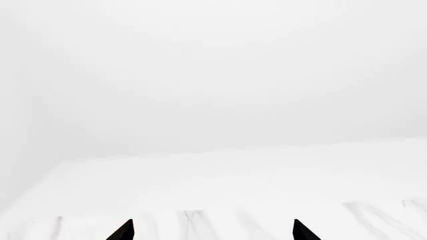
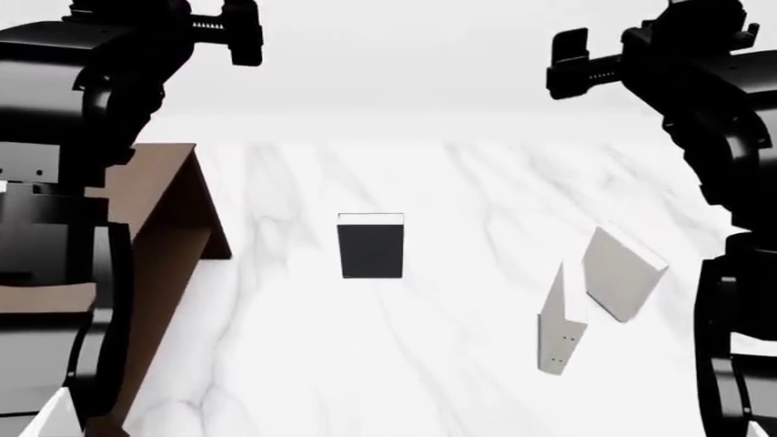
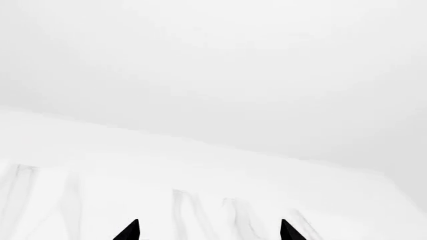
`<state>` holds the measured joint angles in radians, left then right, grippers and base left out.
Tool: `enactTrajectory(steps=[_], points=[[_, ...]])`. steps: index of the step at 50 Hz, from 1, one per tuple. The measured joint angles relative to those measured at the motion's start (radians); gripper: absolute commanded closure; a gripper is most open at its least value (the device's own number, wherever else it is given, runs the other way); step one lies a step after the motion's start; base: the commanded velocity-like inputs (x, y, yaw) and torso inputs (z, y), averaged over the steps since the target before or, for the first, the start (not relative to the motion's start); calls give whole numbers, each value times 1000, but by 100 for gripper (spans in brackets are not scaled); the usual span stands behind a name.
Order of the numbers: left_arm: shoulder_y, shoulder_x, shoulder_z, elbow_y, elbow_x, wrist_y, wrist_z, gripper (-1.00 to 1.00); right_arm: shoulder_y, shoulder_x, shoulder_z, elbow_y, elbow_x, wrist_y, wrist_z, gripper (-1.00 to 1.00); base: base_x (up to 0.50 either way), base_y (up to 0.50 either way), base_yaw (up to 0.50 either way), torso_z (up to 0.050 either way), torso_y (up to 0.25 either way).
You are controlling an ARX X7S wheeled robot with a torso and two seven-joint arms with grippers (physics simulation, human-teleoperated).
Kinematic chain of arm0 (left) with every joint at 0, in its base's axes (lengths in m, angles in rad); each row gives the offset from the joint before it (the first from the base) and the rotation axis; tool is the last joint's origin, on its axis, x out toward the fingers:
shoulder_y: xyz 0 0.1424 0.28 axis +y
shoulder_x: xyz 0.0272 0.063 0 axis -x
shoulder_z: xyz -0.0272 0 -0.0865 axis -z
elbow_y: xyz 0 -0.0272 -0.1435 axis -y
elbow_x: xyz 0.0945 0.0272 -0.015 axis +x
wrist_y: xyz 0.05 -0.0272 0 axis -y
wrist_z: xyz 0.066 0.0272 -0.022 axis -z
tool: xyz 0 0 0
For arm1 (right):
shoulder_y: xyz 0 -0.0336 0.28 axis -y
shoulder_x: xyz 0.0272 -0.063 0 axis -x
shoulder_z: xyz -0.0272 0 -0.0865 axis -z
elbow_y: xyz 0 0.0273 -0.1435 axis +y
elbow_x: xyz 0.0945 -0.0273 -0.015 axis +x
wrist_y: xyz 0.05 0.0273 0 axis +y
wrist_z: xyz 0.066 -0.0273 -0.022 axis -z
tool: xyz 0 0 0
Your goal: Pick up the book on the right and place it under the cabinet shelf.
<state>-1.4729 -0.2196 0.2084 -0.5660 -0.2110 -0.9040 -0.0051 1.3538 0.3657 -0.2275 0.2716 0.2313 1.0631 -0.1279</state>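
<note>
Hiding behind left arm (image 2: 73,182), cabinet (image 2: 164,209) mostly cut off, shelf unseen

We saw a white marble-veined tabletop (image 2: 486,200) under even, soft light, backed by a plain white wall (image 2: 401,55).

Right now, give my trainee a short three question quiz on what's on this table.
1. True or false: the black book lies between the cabinet and the light-grey book.
2. What stands just beside the light-grey book? A) white upright slab B) red mug C) bowl
3. Fill in: the left hand and the right hand both have fingers spread, holding ____.

Key: 1 true; 2 A; 3 nothing
</note>
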Motion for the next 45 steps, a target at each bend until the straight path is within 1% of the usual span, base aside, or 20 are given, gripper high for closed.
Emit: enactTrajectory(steps=[34, 45], points=[[-4, -2, 11, 1, -10, -20, -7, -100, 10, 63, -16, -34, 2, 55, -15, -100, 0, 0, 0, 0, -230], [-4, -6, 10, 9, -18, -28, -4, -100, 33, 96, -49, -41, -3, 78, -39, -100, 0, 0, 0, 0, -15]])
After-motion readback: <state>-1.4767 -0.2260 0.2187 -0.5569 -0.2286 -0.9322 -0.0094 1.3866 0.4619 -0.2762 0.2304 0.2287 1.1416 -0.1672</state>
